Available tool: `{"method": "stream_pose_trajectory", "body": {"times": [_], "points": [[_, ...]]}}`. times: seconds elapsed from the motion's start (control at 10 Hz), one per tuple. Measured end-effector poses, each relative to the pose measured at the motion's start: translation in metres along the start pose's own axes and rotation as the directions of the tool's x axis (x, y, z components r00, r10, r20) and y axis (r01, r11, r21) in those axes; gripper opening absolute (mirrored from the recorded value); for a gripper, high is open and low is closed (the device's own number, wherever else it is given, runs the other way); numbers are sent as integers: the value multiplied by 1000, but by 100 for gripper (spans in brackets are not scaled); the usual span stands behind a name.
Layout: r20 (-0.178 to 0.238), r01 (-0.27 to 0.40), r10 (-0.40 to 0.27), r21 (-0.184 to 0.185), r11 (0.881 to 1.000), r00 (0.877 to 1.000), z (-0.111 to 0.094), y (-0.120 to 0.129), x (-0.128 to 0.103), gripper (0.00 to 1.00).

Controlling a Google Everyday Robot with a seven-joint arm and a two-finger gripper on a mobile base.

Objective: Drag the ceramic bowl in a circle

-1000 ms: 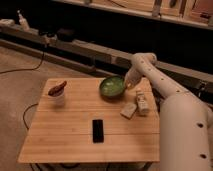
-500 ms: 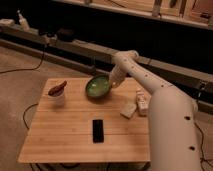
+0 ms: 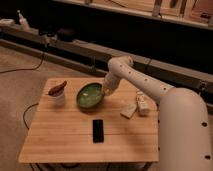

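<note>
Bowl: the ceramic bowl (image 3: 90,95) is round, shallow and glossy green with a darker rim, held tilted over the wooden table (image 3: 60,140) toward its far edge.
Bowl's neighbours: a small white cup (image 3: 58,94) holding a reddish-brown object stands just to the bowl's left; a black phone (image 3: 98,130) lies nearer the camera than the bowl; two pale blocks (image 3: 136,106) lie to the bowl's right, apart from it.
Handling: judged stiff, fairly heavy and breakable; the glaze looks slick.
Where to hold: the rim on the bowl's right side, where the wall is thin enough to pinch or hook.
Gripper: the gripper (image 3: 105,90) is at the bowl's right rim, fingers pressed together with the rim pinched between them.
Arm pose: the white arm reaches in from the right of the bowl, elbow raised behind it, forearm sloping down to the rim.
Risk: a circular path to the bowl's left may knock the cup.
</note>
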Motion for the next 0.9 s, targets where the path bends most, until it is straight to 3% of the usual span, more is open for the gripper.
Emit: {"method": "stream_pose_trajectory", "body": {"times": [0.5, 0.7, 0.9], "points": [[33, 4, -2, -64, 998, 999, -5, 80, -53, 0], [15, -62, 64, -74, 995, 998, -8, 111, -44, 0], [-28, -172, 170, -75, 982, 985, -15, 146, -15, 0]]}}
